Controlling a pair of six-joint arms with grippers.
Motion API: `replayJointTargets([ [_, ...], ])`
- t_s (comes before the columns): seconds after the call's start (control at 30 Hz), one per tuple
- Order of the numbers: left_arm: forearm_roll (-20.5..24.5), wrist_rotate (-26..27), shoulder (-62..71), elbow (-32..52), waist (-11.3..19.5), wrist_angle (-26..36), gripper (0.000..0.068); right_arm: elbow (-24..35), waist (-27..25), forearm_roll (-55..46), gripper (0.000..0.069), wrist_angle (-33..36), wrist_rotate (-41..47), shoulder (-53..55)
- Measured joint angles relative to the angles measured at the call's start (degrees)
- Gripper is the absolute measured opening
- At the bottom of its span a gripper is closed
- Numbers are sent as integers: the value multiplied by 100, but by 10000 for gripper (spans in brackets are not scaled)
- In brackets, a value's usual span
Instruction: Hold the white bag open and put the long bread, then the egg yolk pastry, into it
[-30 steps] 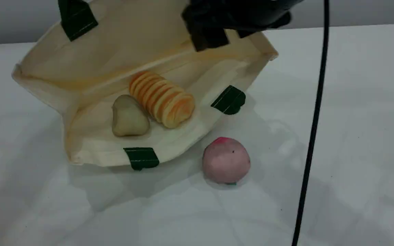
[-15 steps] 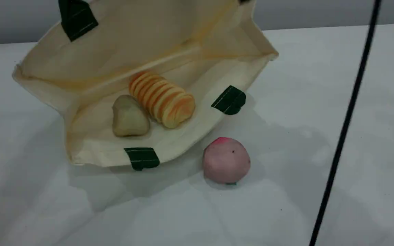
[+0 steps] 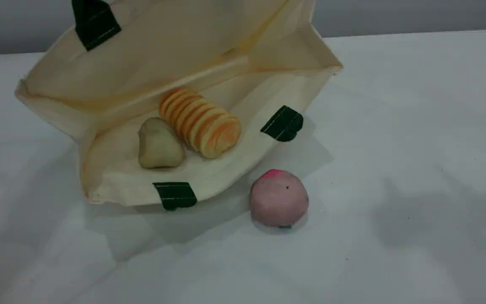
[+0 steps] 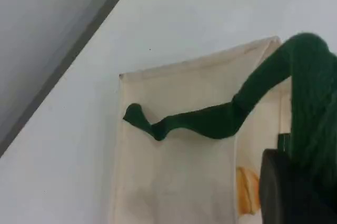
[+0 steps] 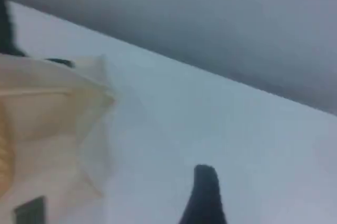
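Right arm and cable have left the scene view; right jaws spread, empty. Left jaws pinch the green strap (image 4: 210, 121), holding the white bag (image 3: 141, 50) open. Long bread (image 3: 201, 122) and egg yolk pastry (image 3: 158, 145) lie inside it; likely only release remains.
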Motion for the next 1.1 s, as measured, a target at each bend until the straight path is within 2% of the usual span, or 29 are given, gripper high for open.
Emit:
replayJointTargets([
  [0.13, 0, 0, 0, 0, 0, 0, 74, 0, 0, -26, 517, 217, 91, -43],
  [0.57, -23, 0, 0, 0, 0, 0, 76, 0, 0, -31, 517, 46, 111, -43],
  [0.7, -23, 0, 0, 0, 0, 0, 97, 0, 0, -31, 517, 26, 111, -43],
  [0.77, -41, 0, 0, 0, 0, 0, 134, 0, 0, -49, 517, 20, 111, -43],
  [1.0, -60, 0, -5, 0, 0, -21, 412, 0, 0, -65, 517, 17, 111, -43],
  [1.1, -54, 0, -5, 0, 0, -21, 482, 0, 0, -65, 517, 17, 111, -43],
])
